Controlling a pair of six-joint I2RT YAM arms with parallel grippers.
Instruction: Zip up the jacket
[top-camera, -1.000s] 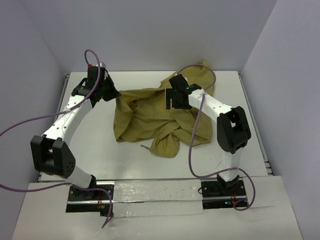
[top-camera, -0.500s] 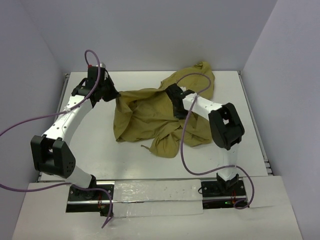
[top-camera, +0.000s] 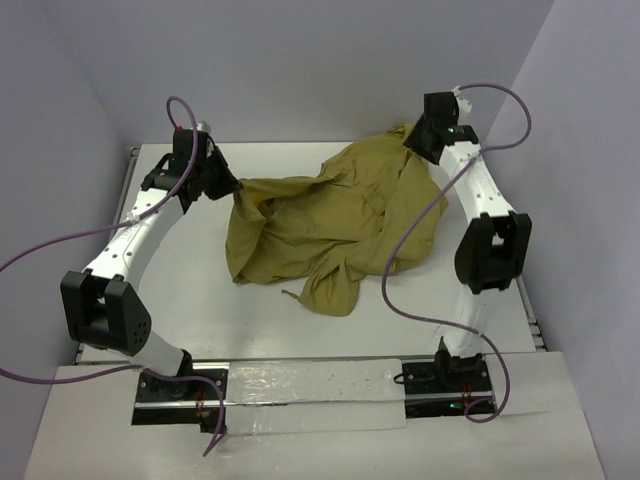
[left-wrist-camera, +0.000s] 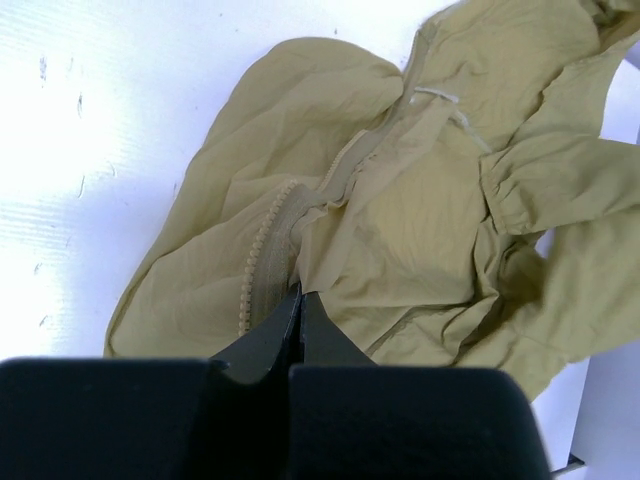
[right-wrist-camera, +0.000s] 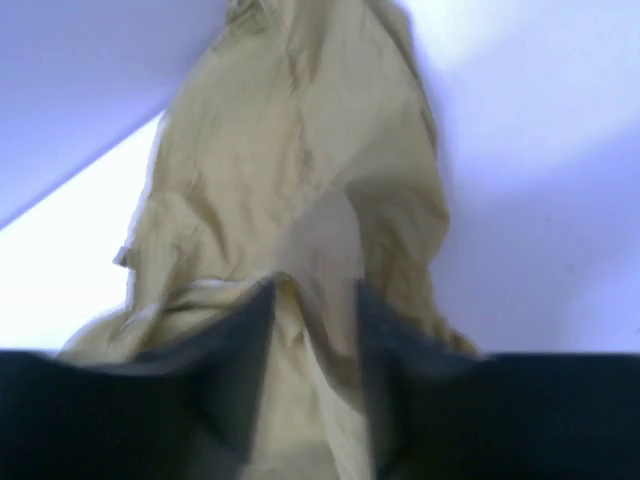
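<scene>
One set of fingers holds the jacket (top-camera: 310, 225), which sprawls crumpled over the middle of the bench (top-camera: 250, 320), its zip apparently undone. At the bench's far left, the left fingers (left-wrist-camera: 298, 318) are pressed fully together on the garment's front edge, right beside a row of zipper teeth (left-wrist-camera: 255, 265). Above the bench's far right corner, the right fingers (top-camera: 420, 137) stand partly apart with a fold of cloth between them, lifted off the bench. They are opening and letting it go. The step in hand looks like spreading the garment. To do it well, take hold again on the right and draw the two holds apart gently until the front lies flat on the bench with both zipper edges showing, and without letting the thin cloth slip free.
</scene>
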